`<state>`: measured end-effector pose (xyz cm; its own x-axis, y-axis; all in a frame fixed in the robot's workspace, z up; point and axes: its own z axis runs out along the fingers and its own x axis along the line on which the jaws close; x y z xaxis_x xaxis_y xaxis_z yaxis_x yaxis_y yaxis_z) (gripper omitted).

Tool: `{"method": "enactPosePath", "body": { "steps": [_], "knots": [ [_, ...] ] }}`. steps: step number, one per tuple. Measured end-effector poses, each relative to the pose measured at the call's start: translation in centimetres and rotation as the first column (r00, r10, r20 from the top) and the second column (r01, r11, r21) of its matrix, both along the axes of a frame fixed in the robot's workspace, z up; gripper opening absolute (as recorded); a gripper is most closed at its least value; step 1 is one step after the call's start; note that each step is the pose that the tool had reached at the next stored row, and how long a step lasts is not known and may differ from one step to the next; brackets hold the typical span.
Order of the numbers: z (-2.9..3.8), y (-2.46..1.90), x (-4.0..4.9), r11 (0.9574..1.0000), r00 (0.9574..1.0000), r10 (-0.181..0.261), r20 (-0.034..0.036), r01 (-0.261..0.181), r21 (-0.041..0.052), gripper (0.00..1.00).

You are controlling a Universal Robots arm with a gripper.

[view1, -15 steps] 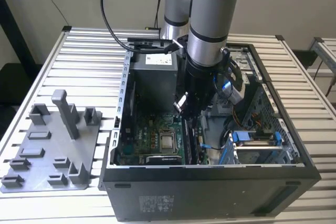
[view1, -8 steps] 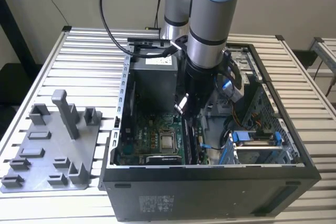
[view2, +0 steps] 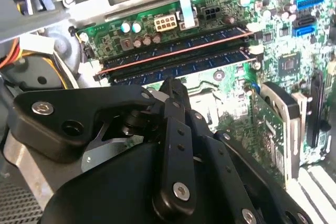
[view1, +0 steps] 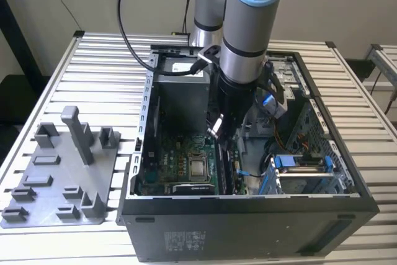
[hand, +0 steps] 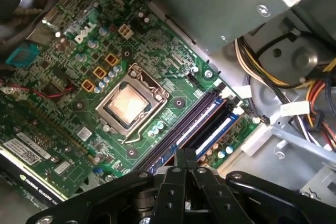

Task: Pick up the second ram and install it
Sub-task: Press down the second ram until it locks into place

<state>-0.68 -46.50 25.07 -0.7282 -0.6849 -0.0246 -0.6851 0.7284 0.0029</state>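
Grey plastic is forming the fixture tray (view1: 62, 172) that is lying at the exterior view's left on the slatted metal desk (view1: 105, 66). To its right a black computer case (view1: 248, 228) is lying open, and a pale sticker (view1: 183, 238) on its near wall is carrying print too small to read. Inside, the green motherboard (view1: 180, 166) is showing its square processor socket (view1: 198, 167), and the grey power supply box (view1: 180, 91) is sitting behind it with a white label (view1: 183, 66) that cannot be read either.

The arm (view1: 248, 23), silver with light blue joint caps, is coming from behind the case and pointing almost straight down into it, a black cable looping off its upper part. The pincer (view1: 214, 130) is hanging just above the board, beside the socket, toward the exterior view's right.

In the second wrist view, the pincer (view2: 173, 90) is showing its black fingers pressed together with nothing between them. The second ram (view2: 210, 60) is standing on edge in the slot nearest the fingertips, alongside another stick (view2: 178, 50) with a reddish upper edge. Whether the tips are touching it, I cannot tell.

In the first wrist view, the pincer (hand: 186, 156) is sitting over the end of the long slots, and white labels (hand: 26, 153) are lying on the green card.
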Motion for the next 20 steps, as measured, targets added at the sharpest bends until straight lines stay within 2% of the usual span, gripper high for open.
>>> {"method": "enactPosePath", "body": {
  "steps": [4,6,10,12,16,20],
  "knots": [
    [-0.46,0.00,-0.08,0.9988,0.9988,0.048,0.0020,-0.048,0.0036,0.11],
    [-0.62,0.00,-0.09,0.9972,0.9972,0.074,0.0052,-0.074,0.0042,0.11],
    [-0.66,0.00,-0.09,0.9921,0.9920,0.125,0.0137,-0.125,0.0033,0.11],
    [-0.67,0.00,-0.09,0.9891,0.9890,0.147,0.0155,-0.147,0.0031,0.11],
    [-0.66,0.00,-0.12,0.9799,0.9798,0.200,0.0159,-0.200,0.0030,0.11],
    [-0.66,0.00,-0.16,0.9664,0.9663,0.257,0.0159,-0.257,0.0030,0.11]
  ]
}}
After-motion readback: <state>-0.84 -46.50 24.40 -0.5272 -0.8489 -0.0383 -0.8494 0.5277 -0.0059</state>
